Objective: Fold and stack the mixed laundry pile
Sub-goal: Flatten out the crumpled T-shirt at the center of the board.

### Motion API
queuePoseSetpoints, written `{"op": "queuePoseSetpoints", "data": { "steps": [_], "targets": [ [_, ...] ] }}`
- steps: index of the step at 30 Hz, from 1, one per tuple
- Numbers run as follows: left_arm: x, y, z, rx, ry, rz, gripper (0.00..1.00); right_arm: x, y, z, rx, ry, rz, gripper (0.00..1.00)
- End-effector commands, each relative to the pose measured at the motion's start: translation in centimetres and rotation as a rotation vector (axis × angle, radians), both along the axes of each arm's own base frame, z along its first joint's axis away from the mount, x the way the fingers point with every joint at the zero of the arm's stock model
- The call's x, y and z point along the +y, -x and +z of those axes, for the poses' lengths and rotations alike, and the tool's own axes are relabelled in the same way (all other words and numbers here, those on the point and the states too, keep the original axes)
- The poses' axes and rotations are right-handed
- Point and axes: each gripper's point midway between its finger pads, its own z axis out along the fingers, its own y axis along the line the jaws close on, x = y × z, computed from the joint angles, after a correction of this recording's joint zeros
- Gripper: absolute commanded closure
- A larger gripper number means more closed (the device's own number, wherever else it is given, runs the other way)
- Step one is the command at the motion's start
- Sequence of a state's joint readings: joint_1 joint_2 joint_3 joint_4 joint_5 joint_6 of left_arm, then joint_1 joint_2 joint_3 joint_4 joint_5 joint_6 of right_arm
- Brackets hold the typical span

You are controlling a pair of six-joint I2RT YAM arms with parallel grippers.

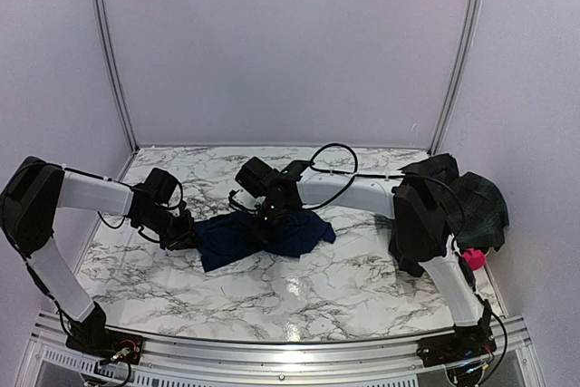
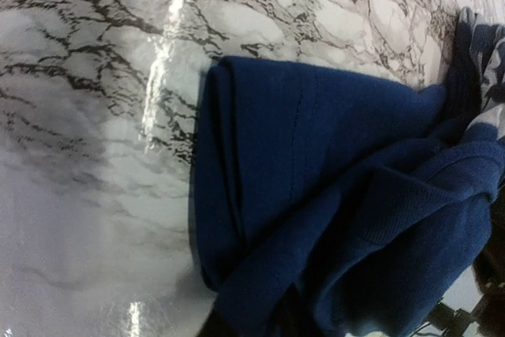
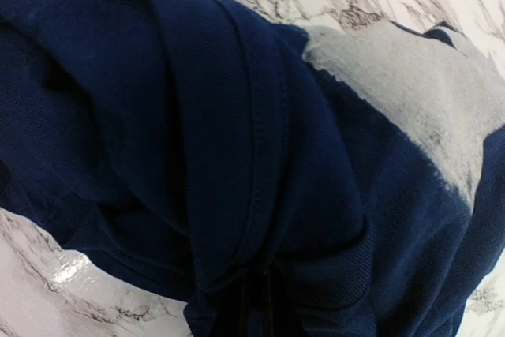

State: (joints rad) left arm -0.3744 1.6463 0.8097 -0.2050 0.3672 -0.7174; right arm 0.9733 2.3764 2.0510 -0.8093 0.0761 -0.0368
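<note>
While the navy-blue cloth point(image 1: 231, 240) is lying crumpled near the middle of the marble table point(image 1: 299, 296), we are finding both sets of fingers hard to make out. From above, the left gripper point(image 1: 181, 235) is sitting at the cloth's left edge and the right gripper point(image 1: 270, 217) is pressing down on its upper middle, both black against dark fabric. Through the right wrist camera the cloth is filling nearly the whole view and gathering into a tight pucker at the bottom edge, so we are reading those jaws as nearly closed and pinching the cloth; the fingers themselves are being swallowed by folds. Through the left wrist camera a folded edge is running off the bottom of the picture, and we cannot tell whether those jaws are gripping it or standing apart. A pale grey patch point(image 3: 410, 92) is showing on the cloth. At the table's right edge a dark plaid garment point(image 1: 476, 206) is heaping up, partly hidden behind the right arm point(image 1: 417, 219), with a small pink piece point(image 1: 473, 258) peeking out beside it. A black cable point(image 1: 340, 165) is looping above that arm's forearm.
</note>
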Motion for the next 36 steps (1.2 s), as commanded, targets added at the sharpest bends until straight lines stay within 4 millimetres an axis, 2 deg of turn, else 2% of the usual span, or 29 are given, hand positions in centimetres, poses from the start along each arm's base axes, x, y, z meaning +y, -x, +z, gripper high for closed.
{"op": "queuePoseSetpoints", "data": {
  "steps": [1,2,5,8,9,12,14,15,17,19,21,24,25,26,28,29,30,32,34,36],
  "targets": [
    [-0.4,-1.5,0.9,-0.047,0.005,0.001,0.96,-0.5,-1.4,3.6,-0.100,0.005,-0.057,1.00],
    [-0.2,-1.8,1.5,-0.065,0.003,0.009,1.00,-0.5,-1.4,4.8,-0.110,-0.014,-0.059,1.00],
    [1.0,-2.7,4.1,-0.123,-0.021,0.039,1.00,-0.6,-0.9,9.8,-0.126,-0.113,-0.058,1.00],
    [2.8,-3.3,7.5,-0.189,-0.048,0.072,1.00,-1.7,-0.4,13.8,-0.110,-0.208,-0.100,1.00],
    [3.6,-3.3,8.7,-0.207,-0.061,0.084,1.00,-2.5,-0.4,15.1,-0.103,-0.238,-0.122,1.00],
    [6.0,-3.5,12.2,-0.272,-0.079,0.115,1.00,-6.2,-0.8,17.2,-0.052,-0.323,-0.222,1.00],
    [6.9,-3.6,13.9,-0.295,-0.073,0.115,1.00,-9.3,-0.7,17.5,-0.007,-0.363,-0.297,1.00],
    [7.0,-3.5,14.4,-0.295,-0.070,0.104,1.00,-11.3,-0.7,17.2,0.006,-0.366,-0.341,1.00],
    [6.9,-3.4,14.9,-0.297,-0.074,0.065,1.00,-15.8,-0.7,15.2,0.031,-0.338,-0.445,1.00],
    [6.6,-3.4,14.8,-0.297,-0.076,0.031,1.00,-19.9,0.2,11.6,0.094,-0.303,-0.537,1.00],
    [6.3,-3.2,14.0,-0.278,-0.070,0.000,1.00,-22.7,1.6,8.3,0.145,-0.263,-0.591,1.00],
    [5.9,-2.9,12.2,-0.234,-0.072,-0.041,1.00,-25.1,3.5,4.3,0.209,-0.170,-0.630,1.00],
    [6.2,-2.8,11.5,-0.220,-0.090,-0.034,1.00,-25.3,3.7,3.7,0.217,-0.155,-0.630,1.00],
    [6.6,-2.8,10.9,-0.207,-0.112,-0.023,1.00,-25.2,3.9,3.4,0.226,-0.146,-0.617,0.95],
    [7.5,-2.8,9.8,-0.179,-0.151,0.007,1.00,-25.0,3.5,4.1,0.198,-0.141,-0.595,0.64],
    [7.8,-2.9,9.3,-0.166,-0.165,0.022,1.00,-24.7,3.2,4.9,0.169,-0.147,-0.573,0.54],
    [8.1,-3.0,8.9,-0.155,-0.175,0.032,1.00,-24.2,3.0,5.9,0.140,-0.155,-0.545,0.50],
    [8.8,-3.4,8.2,-0.134,-0.206,0.064,1.00,-22.7,3.4,7.2,0.097,-0.157,-0.455,0.48],
    [9.7,-3.9,7.6,-0.113,-0.232,0.104,1.00,-20.7,4.6,8.0,0.084,-0.155,-0.349,0.49],
    [10.6,-4.5,7.3,-0.097,-0.246,0.148,1.00,-18.1,6.8,8.1,0.094,-0.159,-0.228,0.49]
  ]
}}
